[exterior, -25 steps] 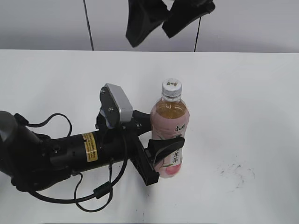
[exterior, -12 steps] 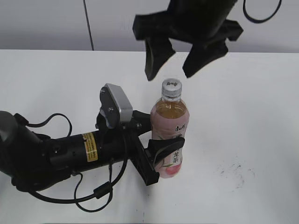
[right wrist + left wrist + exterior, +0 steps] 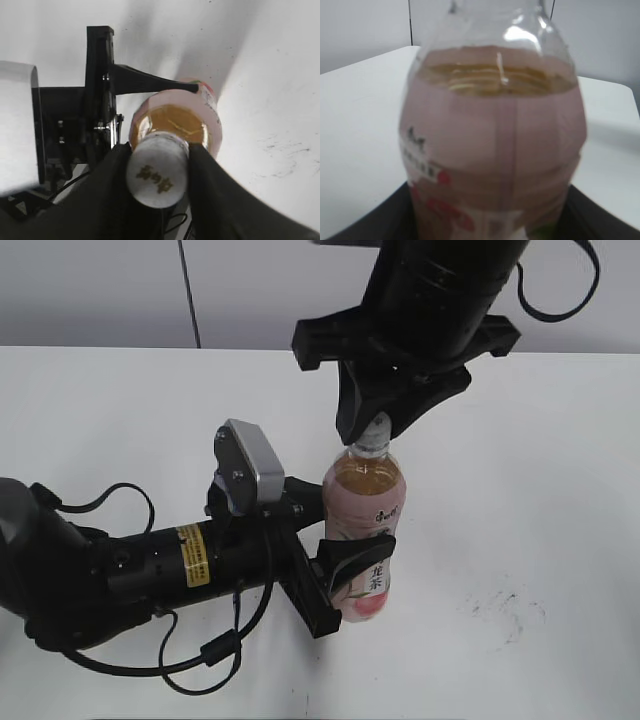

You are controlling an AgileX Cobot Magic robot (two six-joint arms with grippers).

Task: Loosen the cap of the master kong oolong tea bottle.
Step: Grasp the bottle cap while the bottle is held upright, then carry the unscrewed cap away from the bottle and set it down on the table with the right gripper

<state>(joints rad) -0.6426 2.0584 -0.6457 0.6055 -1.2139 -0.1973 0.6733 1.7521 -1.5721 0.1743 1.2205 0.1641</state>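
Observation:
The master kong oolong tea bottle (image 3: 364,505) stands upright on the white table, amber tea above a pink label. My left gripper (image 3: 345,565) is shut on its lower body; the bottle fills the left wrist view (image 3: 495,150). My right gripper (image 3: 376,430) has come down from above and its two black fingers are shut on the cap (image 3: 375,433), which is mostly hidden between them. In the right wrist view the pale cap (image 3: 156,172) with its dark mark sits pressed between both fingers of the right gripper (image 3: 157,172).
The white table (image 3: 540,470) runs back to a grey wall. Faint dark scuff marks (image 3: 508,608) lie on it right of the bottle. The left arm and its cables (image 3: 150,570) stretch across the table's left front.
My right gripper has dropped from high above the bottle down onto the cap and closed around it. The left gripper and the bottle have not moved.

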